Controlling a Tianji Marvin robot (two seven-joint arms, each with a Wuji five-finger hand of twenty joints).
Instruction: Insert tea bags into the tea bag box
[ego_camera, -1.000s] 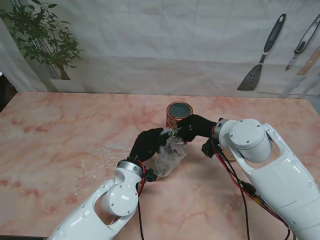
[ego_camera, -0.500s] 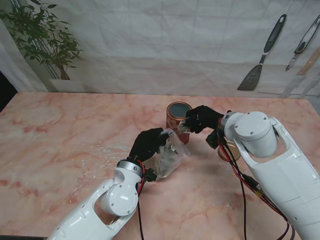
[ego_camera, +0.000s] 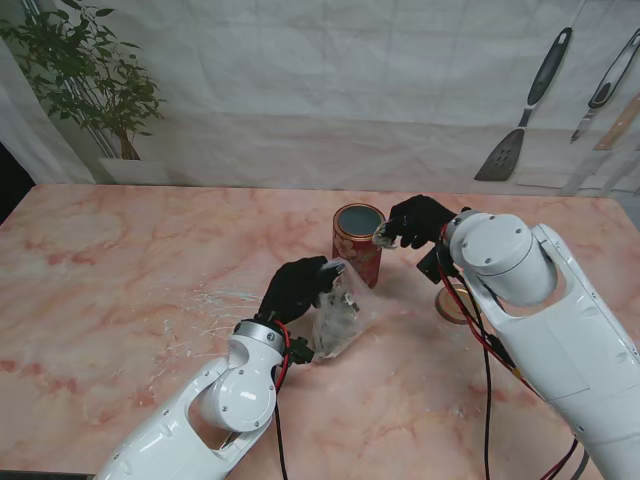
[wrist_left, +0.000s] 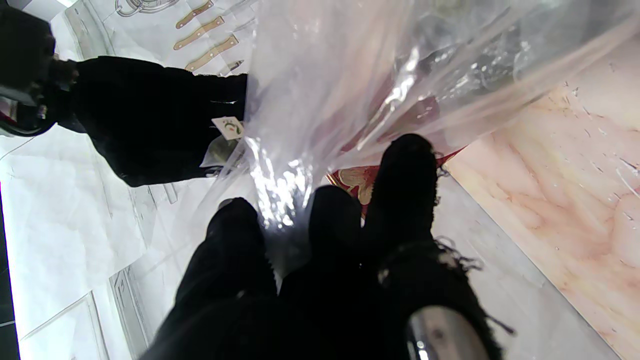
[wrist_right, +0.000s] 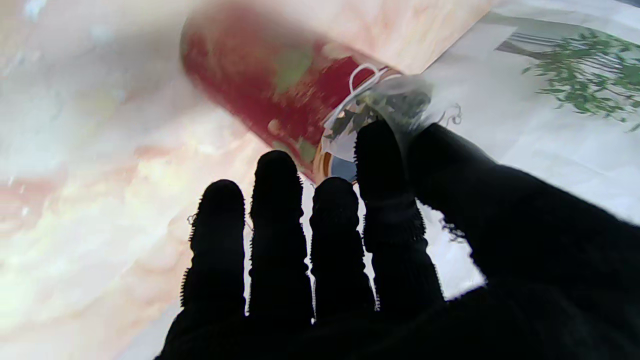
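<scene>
— Item one, the tea bag (ego_camera: 384, 236)?
— Pinched between thumb and forefinger of my right hand (ego_camera: 418, 220), raised beside the rim of the tin (ego_camera: 358, 244), on its right.

— The tin?
— Upright on the table (ego_camera: 120, 270), mouth open, red sides.

— Left hand (ego_camera: 296, 287)?
— Closed on the top of a clear bag (ego_camera: 336, 318), which hangs to the table just nearer to me than the tin.

— Else?
— A round lid (ego_camera: 452, 305) under my right forearm.

1 tin (ego_camera: 358, 242), 1 plastic bag (ego_camera: 337, 312), 1 tea bag (ego_camera: 383, 236), 1 lid (ego_camera: 452, 302).
</scene>
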